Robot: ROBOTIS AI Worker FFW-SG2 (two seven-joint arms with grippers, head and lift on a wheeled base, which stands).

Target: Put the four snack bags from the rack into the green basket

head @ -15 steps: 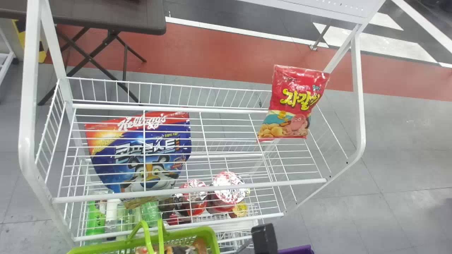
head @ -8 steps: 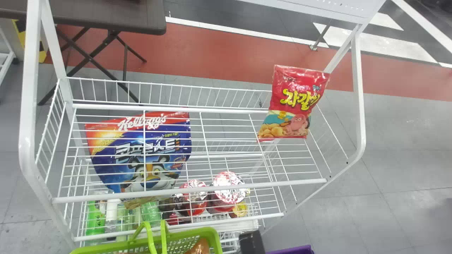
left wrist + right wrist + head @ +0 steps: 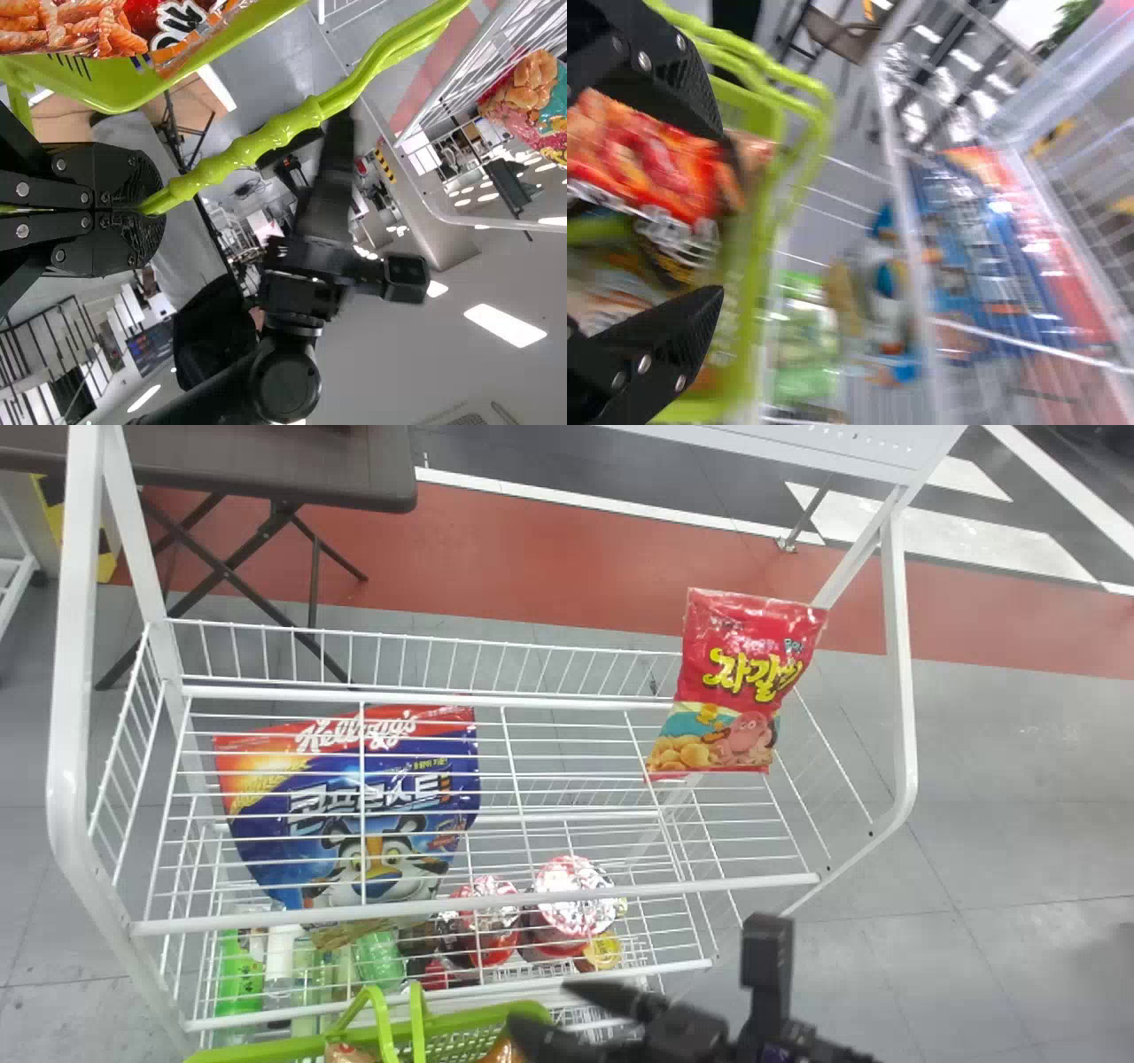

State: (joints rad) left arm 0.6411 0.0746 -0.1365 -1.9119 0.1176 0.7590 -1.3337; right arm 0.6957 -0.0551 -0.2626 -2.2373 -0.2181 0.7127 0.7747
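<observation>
My right gripper (image 3: 542, 1004) is over the green basket (image 3: 523, 1010) at the bottom of the head view. In its wrist view, the right gripper (image 3: 719, 212) stands open, with a red-orange snack bag (image 3: 642, 164) in the basket (image 3: 757, 266) behind its spread fingers. My left gripper (image 3: 146, 209) is shut on the basket's green handle (image 3: 257, 137); a snack bag (image 3: 66, 27) lies in that basket. A red snack bag (image 3: 740, 682) leans upright at the rack's right end. A large blue cereal bag (image 3: 372, 806) stands on the rack's left side.
The white wire rack (image 3: 496, 892) has rails along the front and tall side posts. On its lower level are green bottles (image 3: 239, 974) and red-lidded cups (image 3: 571, 895). A dark folding table (image 3: 266, 460) stands behind on the left.
My right gripper has come further into the head view, with its fingers and wrist now showing near the basket's right side. The basket has shifted slightly; the bags on the rack have not moved.
</observation>
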